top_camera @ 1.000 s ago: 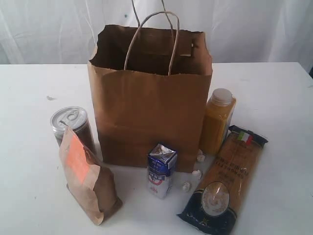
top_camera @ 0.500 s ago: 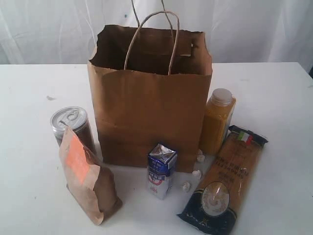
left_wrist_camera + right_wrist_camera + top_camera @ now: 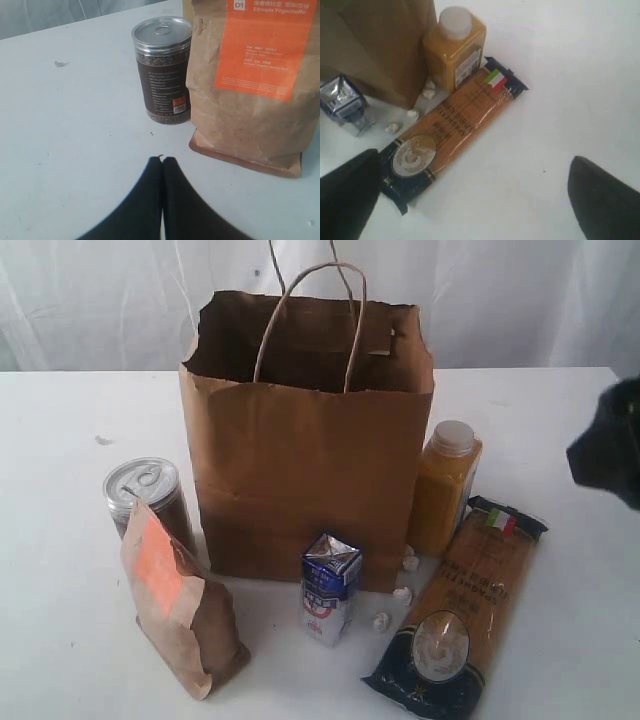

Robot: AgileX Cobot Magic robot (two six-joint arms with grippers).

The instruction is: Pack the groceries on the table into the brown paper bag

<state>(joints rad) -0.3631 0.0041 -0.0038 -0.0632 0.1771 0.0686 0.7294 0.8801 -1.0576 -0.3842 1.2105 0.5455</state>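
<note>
The brown paper bag (image 3: 310,470) stands open-topped on the desk (image 3: 60,620), ready for loading; all visible groceries stand outside it, around its base. Left claw (image 3: 162,162): clenched, empty, low before the silver-topped can (image 3: 162,70) and kraft pouch (image 3: 250,85); pouch label reads "D1 Ethiopia Yirgacheffe". Right claw (image 3: 475,192): released, spread above the pasta packet (image 3: 450,125), probably the first pick; its print reads "SPAGHETTI".

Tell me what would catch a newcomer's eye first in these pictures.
The tall brown paper bag stands open in the middle of the white table, dwarfing everything else. At its front left stand the orange-labelled kraft pouch and the silver-topped can; at its right are the orange juice bottle and the long pasta packet, lying flat. The right gripper hangs wide open near the long pasta packet.
</note>
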